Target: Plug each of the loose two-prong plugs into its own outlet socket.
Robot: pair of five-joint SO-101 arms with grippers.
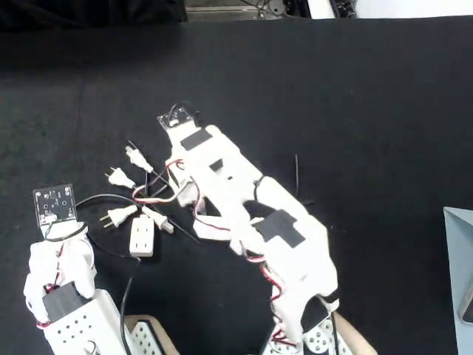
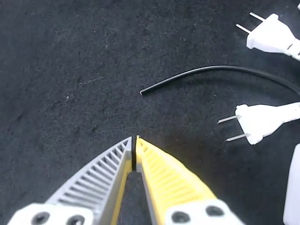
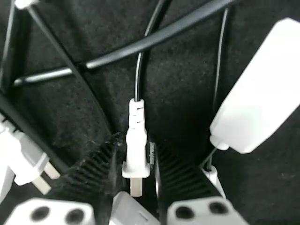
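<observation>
Grainy black table, ribbed right hand — white plug

Smooth white plastic plug, shiny metal prongs, rough matt black cloth.

Pinches a white two-prong plug in the right gripper, prongs toward the wrist, white outlet block just beside, black cables beyond

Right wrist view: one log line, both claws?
right claw: shut on white plug | left claw: shut, empty | outlet block: on table
</observation>
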